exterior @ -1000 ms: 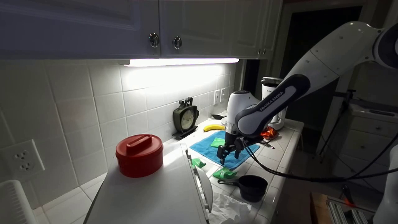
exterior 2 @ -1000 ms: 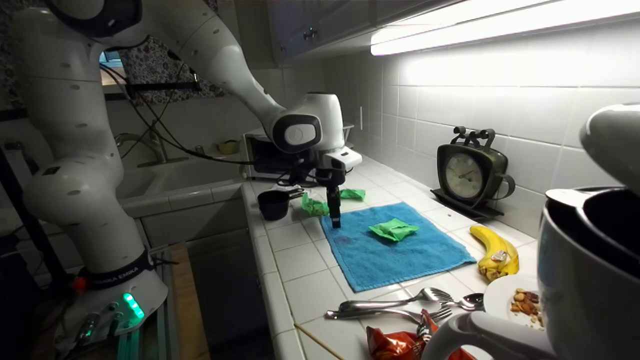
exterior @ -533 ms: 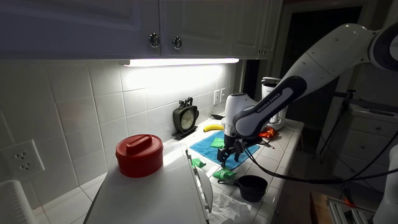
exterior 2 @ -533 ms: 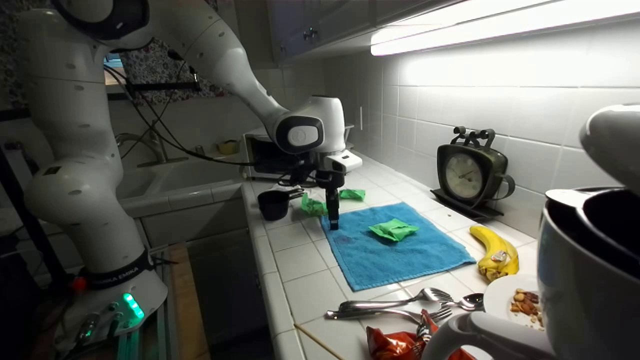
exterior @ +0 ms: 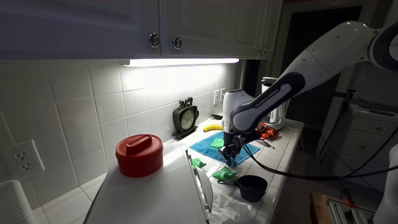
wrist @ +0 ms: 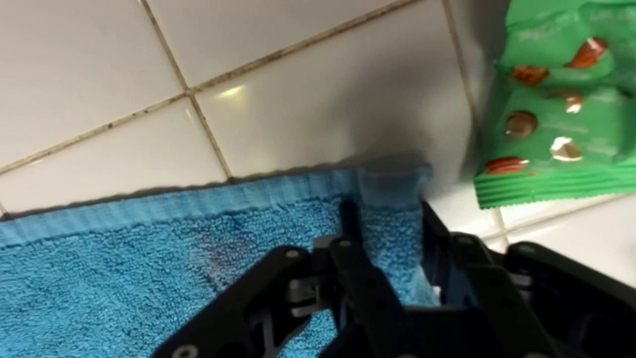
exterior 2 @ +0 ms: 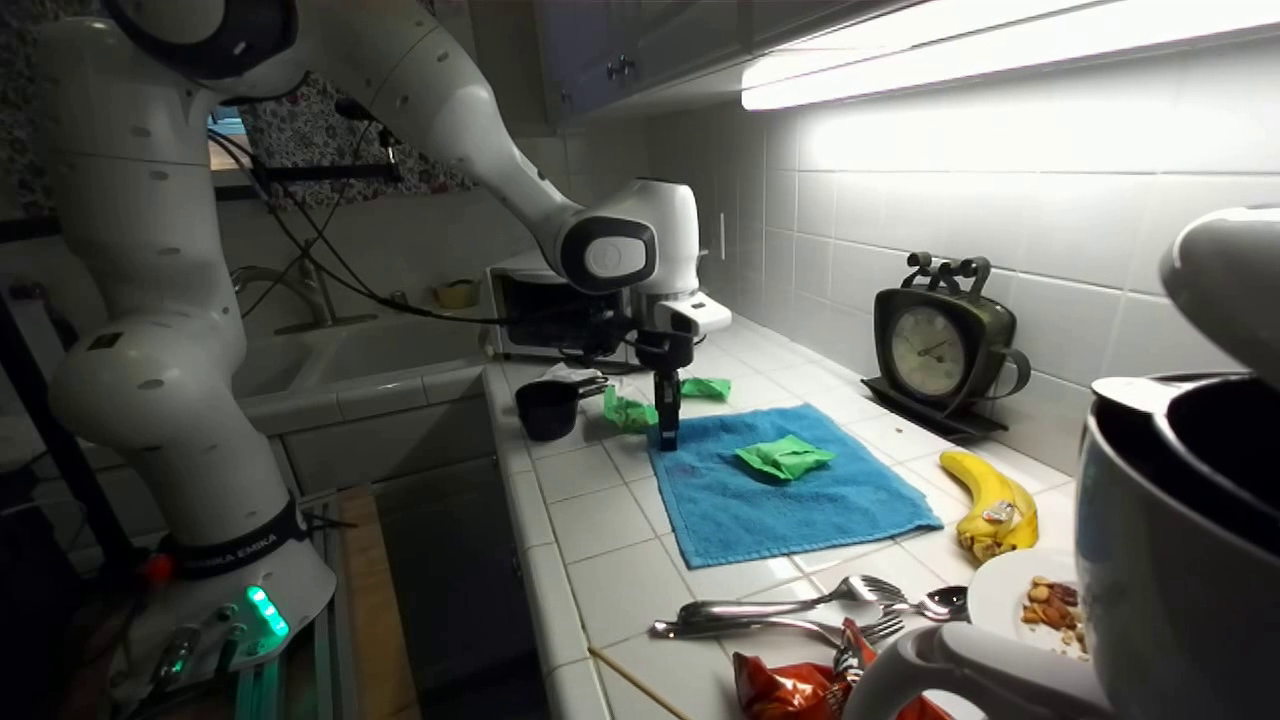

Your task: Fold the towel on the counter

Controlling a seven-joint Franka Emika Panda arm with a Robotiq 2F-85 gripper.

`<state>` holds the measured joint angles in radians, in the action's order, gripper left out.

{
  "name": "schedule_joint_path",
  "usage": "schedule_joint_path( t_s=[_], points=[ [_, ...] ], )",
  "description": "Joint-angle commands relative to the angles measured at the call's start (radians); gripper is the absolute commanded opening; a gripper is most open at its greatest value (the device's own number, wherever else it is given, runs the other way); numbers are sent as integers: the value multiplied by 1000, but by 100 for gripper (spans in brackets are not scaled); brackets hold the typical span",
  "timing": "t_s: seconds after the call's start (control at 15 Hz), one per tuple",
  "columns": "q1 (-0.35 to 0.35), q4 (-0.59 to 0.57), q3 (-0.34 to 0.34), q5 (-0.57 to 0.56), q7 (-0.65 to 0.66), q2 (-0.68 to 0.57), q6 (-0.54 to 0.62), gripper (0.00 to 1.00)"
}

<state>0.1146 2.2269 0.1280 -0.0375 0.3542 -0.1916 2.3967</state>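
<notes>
- Arm (exterior: pixel 281 88): "FRANKA EMIKA" in light letters on the dark link panel, reads clean in an exterior view.
- Base collar (exterior 2: pixel 240 555): "EMIKA" legible in an exterior view, the word before it only partly.
- Gripper (wrist: pixel 387 214): clenched on a corner of the blue towel (wrist: pixel 99 293), cloth bunched between the jaws.
- Towel otherwise spread mostly flat on the white tile counter (exterior 2: pixel 615 585).
- Green packet (exterior 2: pixel 785 457) on the towel: print too small to read.
- Nut packet (wrist: pixel 561 129), just beside the pinched corner: nuts pictured on green, pale lettering too blurred.
- Banana (exterior 2: pixel 985 490): carries a sticker (exterior 2: pixel 998 512), text too small.
- Clock dial (exterior 2: pixel 925 348): numerals can't be made out.
</notes>
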Motion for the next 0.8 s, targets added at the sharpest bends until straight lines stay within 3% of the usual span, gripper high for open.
schedule_joint_path(
  t_s=[0.0,0.2,0.4,0.73],
  points=[
    [-8,-22,16,-6,-2,-5,-63,6],
    [-5,-14,34,-34,8,34,-87,2],
    [-4,-10,58,-92,32,76,-102,6],
    [14,-27,89,-204,75,113,-101,6]
  ],
)
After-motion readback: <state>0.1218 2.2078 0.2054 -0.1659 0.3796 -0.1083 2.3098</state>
